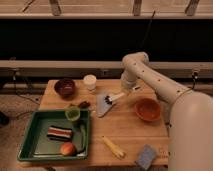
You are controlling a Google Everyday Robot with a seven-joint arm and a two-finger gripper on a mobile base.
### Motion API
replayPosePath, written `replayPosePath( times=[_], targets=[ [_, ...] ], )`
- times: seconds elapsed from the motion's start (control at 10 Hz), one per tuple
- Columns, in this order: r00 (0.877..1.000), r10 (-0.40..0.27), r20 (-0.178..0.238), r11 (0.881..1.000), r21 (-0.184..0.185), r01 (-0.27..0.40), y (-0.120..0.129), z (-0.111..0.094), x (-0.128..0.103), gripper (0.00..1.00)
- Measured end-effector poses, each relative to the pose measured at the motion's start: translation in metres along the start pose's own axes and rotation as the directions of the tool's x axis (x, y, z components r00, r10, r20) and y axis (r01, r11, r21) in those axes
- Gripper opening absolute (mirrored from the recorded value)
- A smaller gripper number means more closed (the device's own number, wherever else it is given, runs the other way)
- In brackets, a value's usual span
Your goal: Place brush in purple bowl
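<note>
The gripper hangs over the desk at the back, holding the brush by its pale handle. The brush is near desk centre, dark bristles pointing left, held up above a grey wedge-shaped piece.

Risks, as judged:
- Handle is slim and is held above that grey piece; a shallow or off-centre pinch could let it swivel or drop.
- Purple bowl sits well apart at the back-left corner. The white cup stands between; a low carry could tip it.
- Bowl is small; a brush that long may lie across the rim and tip out.
- Don't confuse it with the orange bowl, which is much nearer.

Surface: wooden desk, warm light. Green tray front-left holds a green cup, striped item, round fruit. Yellow stick and grey-blue sponge at the front. Behind: dark windows, railing.
</note>
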Motion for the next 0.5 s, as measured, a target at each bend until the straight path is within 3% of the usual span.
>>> replayPosePath(
  times=[0.2, 0.5],
  targets=[
    [1.000, -0.019, -0.006, 1.000, 0.024, 0.019, -0.008, -0.017, -0.004, 0.00],
    [0.996, -0.088, -0.003, 0.994, 0.067, 0.088, -0.038, -0.049, -0.042, 0.00]
  ],
)
